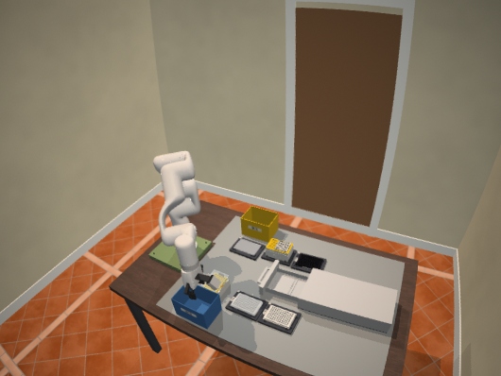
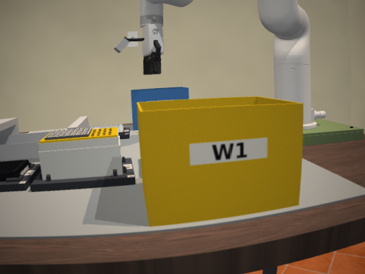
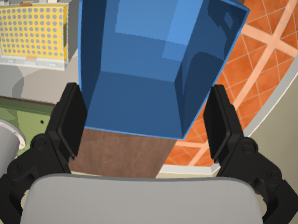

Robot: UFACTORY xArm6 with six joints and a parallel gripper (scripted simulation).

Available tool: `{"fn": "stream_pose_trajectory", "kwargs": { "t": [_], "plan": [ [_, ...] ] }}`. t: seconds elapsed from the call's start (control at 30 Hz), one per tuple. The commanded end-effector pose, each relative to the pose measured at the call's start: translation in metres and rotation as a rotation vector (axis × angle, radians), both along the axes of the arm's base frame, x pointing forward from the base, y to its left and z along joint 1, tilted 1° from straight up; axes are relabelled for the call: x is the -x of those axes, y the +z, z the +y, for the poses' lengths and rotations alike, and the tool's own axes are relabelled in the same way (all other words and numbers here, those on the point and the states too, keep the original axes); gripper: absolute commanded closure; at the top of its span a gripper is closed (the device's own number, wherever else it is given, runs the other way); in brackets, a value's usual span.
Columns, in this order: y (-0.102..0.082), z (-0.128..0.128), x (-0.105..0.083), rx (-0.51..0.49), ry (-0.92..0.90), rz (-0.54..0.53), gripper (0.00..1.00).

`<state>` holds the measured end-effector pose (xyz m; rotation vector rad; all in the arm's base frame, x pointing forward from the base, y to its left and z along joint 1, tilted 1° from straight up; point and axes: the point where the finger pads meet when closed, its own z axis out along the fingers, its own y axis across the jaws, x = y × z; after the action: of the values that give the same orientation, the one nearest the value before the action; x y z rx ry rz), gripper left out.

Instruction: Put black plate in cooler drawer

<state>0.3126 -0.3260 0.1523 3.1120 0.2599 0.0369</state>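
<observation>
The black plate (image 1: 308, 261) lies in its dark nest at the back of the bench, beside the cooler; it also shows at the left edge of the exterior view (image 2: 12, 169). The cooler CD (image 1: 347, 298) is a long white housing. Its drawer (image 1: 284, 282) stands pulled out toward the arm, with the bar handle (image 1: 266, 274) in front and nothing on its floor. My gripper (image 1: 190, 292) is open and empty. It hangs above the blue bin (image 1: 197, 306), far from the plate, as the exterior view (image 2: 151, 69) and the wrist view (image 3: 147, 112) also show.
The blue bin (image 3: 153, 56) below the fingers looks empty. A yellow-topped box stands right beside it. The yellow bin W1 (image 2: 220, 156) and the tip box (image 2: 80, 148) stand at the back. Several other plates sit in nests (image 1: 245, 303) in front of the drawer.
</observation>
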Motion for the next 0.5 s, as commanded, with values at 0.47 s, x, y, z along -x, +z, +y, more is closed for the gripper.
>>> {"fn": "stream_pose_trajectory", "kwargs": {
  "t": [0.47],
  "plan": [
    [0.017,0.048,-0.043,-0.004,-0.047,-0.001,0.0]
  ]
}}
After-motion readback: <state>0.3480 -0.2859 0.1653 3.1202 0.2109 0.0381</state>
